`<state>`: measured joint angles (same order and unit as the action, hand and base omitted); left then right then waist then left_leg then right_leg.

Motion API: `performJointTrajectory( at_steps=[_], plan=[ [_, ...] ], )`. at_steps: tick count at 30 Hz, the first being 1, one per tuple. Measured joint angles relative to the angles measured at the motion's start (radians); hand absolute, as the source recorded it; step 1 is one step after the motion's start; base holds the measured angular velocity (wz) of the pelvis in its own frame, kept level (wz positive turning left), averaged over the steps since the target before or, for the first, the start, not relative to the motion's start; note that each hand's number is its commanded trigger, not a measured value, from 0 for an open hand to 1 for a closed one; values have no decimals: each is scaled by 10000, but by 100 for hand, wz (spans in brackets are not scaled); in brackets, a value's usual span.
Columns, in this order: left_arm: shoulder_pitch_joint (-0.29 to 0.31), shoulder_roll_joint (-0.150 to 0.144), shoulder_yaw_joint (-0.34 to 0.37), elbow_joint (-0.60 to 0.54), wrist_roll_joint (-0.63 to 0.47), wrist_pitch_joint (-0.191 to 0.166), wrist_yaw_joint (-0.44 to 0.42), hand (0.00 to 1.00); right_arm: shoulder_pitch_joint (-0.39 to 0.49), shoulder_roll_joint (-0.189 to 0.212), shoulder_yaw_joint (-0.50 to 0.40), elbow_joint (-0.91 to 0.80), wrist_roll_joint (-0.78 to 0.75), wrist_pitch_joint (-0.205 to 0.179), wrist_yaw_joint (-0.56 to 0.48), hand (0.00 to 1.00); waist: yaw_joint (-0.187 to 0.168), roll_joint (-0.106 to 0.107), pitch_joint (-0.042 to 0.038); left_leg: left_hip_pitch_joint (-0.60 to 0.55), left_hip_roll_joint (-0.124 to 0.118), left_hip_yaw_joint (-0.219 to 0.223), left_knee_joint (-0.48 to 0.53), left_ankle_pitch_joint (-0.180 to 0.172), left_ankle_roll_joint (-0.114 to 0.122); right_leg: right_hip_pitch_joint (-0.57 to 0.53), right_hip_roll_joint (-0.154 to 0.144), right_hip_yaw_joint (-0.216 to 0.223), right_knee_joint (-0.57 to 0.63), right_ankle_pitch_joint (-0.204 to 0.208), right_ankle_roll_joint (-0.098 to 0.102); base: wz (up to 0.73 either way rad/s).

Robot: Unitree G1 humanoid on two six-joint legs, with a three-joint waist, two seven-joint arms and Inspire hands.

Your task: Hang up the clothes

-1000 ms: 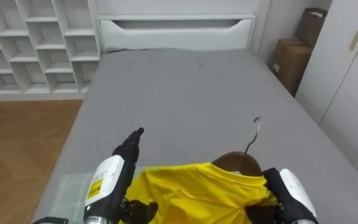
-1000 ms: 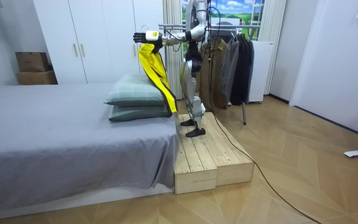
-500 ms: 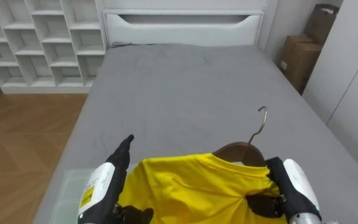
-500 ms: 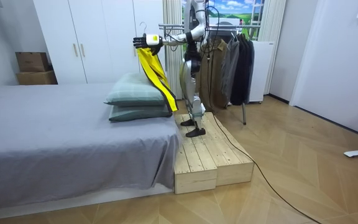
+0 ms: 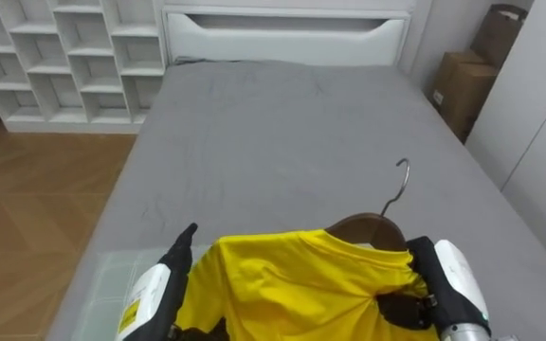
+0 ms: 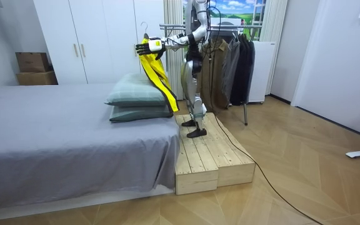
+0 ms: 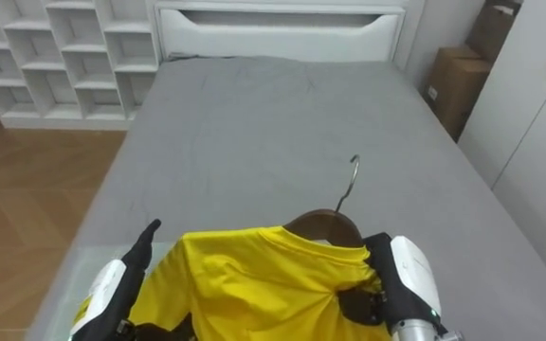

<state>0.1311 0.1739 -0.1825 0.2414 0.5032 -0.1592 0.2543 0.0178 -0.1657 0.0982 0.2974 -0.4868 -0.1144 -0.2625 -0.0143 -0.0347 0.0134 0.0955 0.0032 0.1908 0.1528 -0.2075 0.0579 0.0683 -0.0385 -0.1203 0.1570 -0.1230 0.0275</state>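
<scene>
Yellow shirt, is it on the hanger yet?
On. The yellow shirt sits over the wooden hanger, hook poking out past the collar.

There is 1 yellow shirt on 1 wooden hanger at 6 o'clock, plus 1 bed, 1 shelf unit at 10 o'clock, 2 cardboard boxes at 2 o'clock, 2 pillows, 1 clothes rack and 2 wooden steps.

No writing anywhere is clear enough to read.
</scene>
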Motion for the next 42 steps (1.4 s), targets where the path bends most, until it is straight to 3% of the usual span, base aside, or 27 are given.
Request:
performJointTrajectory(
  at_steps=[5, 7, 9, 11, 12, 13, 14, 15, 16, 18, 19, 20, 23, 25, 26, 27, 29, 30, 31, 32, 34, 35, 37, 38, 39, 40, 42],
  plan=[
    [-2, -41, 23, 433, 5, -1, -61, 0, 136, 10, -37, 1, -356, -17, 56, 100, -164, -101, -23, -82, 50, 459, 28, -2, 2, -447, 36, 366, 293, 4, -5, -24],
    [-3, -46, 52, 589, 0, 5, -97, 0, 216, 25, -41, 1, -682, -97, 70, 100, -207, -123, -29, -92, 112, 1123, 125, -16, 24, -825, 67, 781, 572, 27, -19, -74],
    [-4, -66, 155, 615, -3, 5, -97, 0, 245, 101, -36, 0, -798, -99, 71, 100, -151, -148, -24, -36, 177, 1872, 159, -20, 30, -1143, 118, 791, 717, 190, -86, -120],
    [-85, -55, 278, 747, -34, 5, -91, 0, 218, 142, -7, 1, -826, -100, 71, 100, -98, -164, -21, -15, 284, 2781, 262, -20, 31, -1435, 133, 361, 646, 533, -230, -153],
    [-146, -59, 370, 760, -172, 5, -83, 0, 200, 146, -8, 1, -804, -96, 70, 100, -9, -163, -11, -15, 426, 3465, 357, -31, 46, -1622, 106, -204, 516, 886, -427, -175],
    [-273, -79, 405, 786, -310, 2, -60, 0, 140, 143, -10, 14, -727, -96, 50, 100, 190, -161, 36, -27, 581, 4360, 359, -99, 44, -1769, 46, -1180, 590, 949, -615, -177],
    [-364, -67, 420, 842, -386, 2, -46, 0, 112, 113, -21, 25, -721, -95, 30, 100, 249, -137, 84, 26, 651, 4768, 383, -222, 37, -1882, -59, -1678, 1044, 728, -547, -152],
    [-522, -57, 358, 902, -591, 4, -46, 0, 105, 21, -22, 67, -652, -95, -62, 100, 231, -92, 90, 56, 775, 5310, 535, -568, -48, -1980, -432, -2452, 2141, 54, -406, -121],
    [-670, -51, 353, 915, -875, 5, -39, 0, 86, -21, -23, 137, -540, -95, -190, 100, 282, -127, 98, 60, 750, 5788, 586, -752, -91, -1972, -959, -2873, 2878, -537, -317, -113],
    [-703, -118, 352, 917, -1244, 49, -3, 0, -23, -26, -5, 177, -494, -95, -239, 100, 469, -166, 85, 34, 854, 6508, 883, -873, -187, -1733, -1428, -3128, 3054, -891, -150, -121],
    [-718, -124, 364, 921, -1452, 96, -5, 0, -98, -2, 56, 186, -469, -92, -321, 100, 464, -141, 116, -56, 1037, 6714, 1296, -988, -260, -1658, -1448, -3248, 2826, -906, 15, -104],
    [-752, -140, 374, 938, -1458, 139, -6, 0, -102, 0, 97, 188, -450, -91, -363, 100, 435, -144, 123, -145, 1129, 6753, 1495, -1009, -270, -1666, -1399, -3345, 2697, -939, -16, -64],
    [-842, -348, 384, 948, -1615, 235, 35, 0, -157, 70, 127, 431, -578, -77, -407, 100, 341, -51, 142, -333, 1752, 6789, 2381, -1160, -464, -1831, -1054, -3118, 2623, -960, -245, -32],
    [-820, -407, 384, 994, -1950, 288, 187, 0, -291, 92, 171, 431, -619, -71, -320, 100, 262, 13, 152, -394, 2323, 6853, 3109, -1493, -703, -1934, -725, -2962, 2835, -1251, -697, -33],
    [-795, -405, 375, 1025, -1994, 307, 217, 0, -336, 94, 201, 428, -619, -71, -270, 100, 254, 1, 144, -392, 2415, 6841, 3330, -1500, -722, -1958, -695, -2902, 2930, -1343, -769, -39],
    [-721, -405, 354, 1049, -1968, 337, 259, 0, -457, 107, 222, 394, -621, -71, -180, 100, 272, -14, 133, -472, 2567, 6598, 3791, -1480, -774, -2067, -623, -2629, 3167, -1493, -857, -67],
    [-515, -446, 357, 1050, -1947, 418, 284, 0, -773, 108, 277, 388, -765, -69, -65, 100, 426, 89, 107, -875, 2645, 5061, 4723, -1331, -692, -2272, -334, -1862, 3465, -1628, -996, -98],
    [-405, -486, 361, 1075, -1951, 497, 326, 0, -982, 103, 376, 383, -953, -71, -23, 100, 473, 126, 93, -1291, 2474, 3766, 5245, -1120, -616, -2227, -213, -1360, 3497, -1630, -1047, -114],
    [-343, -603, 341, 1114, -1949, 498, 383, 0, -1045, 92, 381, 354, -1076, -76, 32, 100, 520, 95, 75, -1570, 1961, 2317, 5110, -1143, -639, -2206, -179, -881, 3439, -1587, -1059, -116],
    [-317, -673, 343, 1116, -1950, 487, 441, 0, -1080, 87, 380, 354, -1091, -76, 72, 100, 598, 75, 77, -1645, 1706, 1796, 4925, -1139, -647, -2207, -169, -605, 3397, -1541, -1047, -129],
    [-307, -977, 360, 1142, -1960, 467, 702, 0, -1197, 62, 414, 350, -1206, -71, 222, 100, 979, 71, 59, -1825, 1023, 426, 3662, -967, -931, -2258, 92, 523, 3155, -1280, -1074, -155],
    [-311, -1021, 359, 1141, -1961, 453, 728, 0, -1210, 44, 457, 335, -1273, -71, 247, 100, 1027, 96, 28, -1855, 936, 112, 3240, -890, -1033, -2275, 154, 687, 3071, -1188, -1100, -149],
    [-331, -1045, 359, 1149, -1970, 378, 926, 0, -1243, -25, 705, 122, -1472, -69, 285, 100, 1012, 154, -14, -1886, 713, -651, 1941, -329, -1162, -2345, 427, 1530, 3067, -1120, -1075, -126],
    [-330, -1054, 356, 1153, -1968, 373, 928, 0, -1243, -32, 730, 32, -1526, -69, 311, 100, 998, 171, -25, -1879, 701, -723, 1694, -142, -1166, -2360, 500, 1732, 3078, -1112, -1060, -108],
    [-335, -1054, 340, 1154, -1971, 369, 926, 0, -1243, -53, 743, -128, -1521, -69, 348, 100, 932, 234, -66, -1883, 710, -731, 1370, 500, -1196, -2442, 656, 2007, 3080, -1121, -1000, -89],
    [-345, -981, 326, 1162, -1982, 367, 925, 0, -1240, -38, 748, -189, -1505, -51, 348, 100, 865, 205, -123, -1795, 696, -670, 1311, 733, -1368, -2451, 739, 2327, 3055, -1132, -936, -77],
    [-378, -892, 260, 1159, -1972, 362, 922, 0, -1144, -61, 746, -521, -1518, 10, 367, 100, 535, 69, -121, -1743, 675, -551, 1158, 701, -1313, -2351, 757, 2412, 2668, -997, -756, -30]
  ],
)
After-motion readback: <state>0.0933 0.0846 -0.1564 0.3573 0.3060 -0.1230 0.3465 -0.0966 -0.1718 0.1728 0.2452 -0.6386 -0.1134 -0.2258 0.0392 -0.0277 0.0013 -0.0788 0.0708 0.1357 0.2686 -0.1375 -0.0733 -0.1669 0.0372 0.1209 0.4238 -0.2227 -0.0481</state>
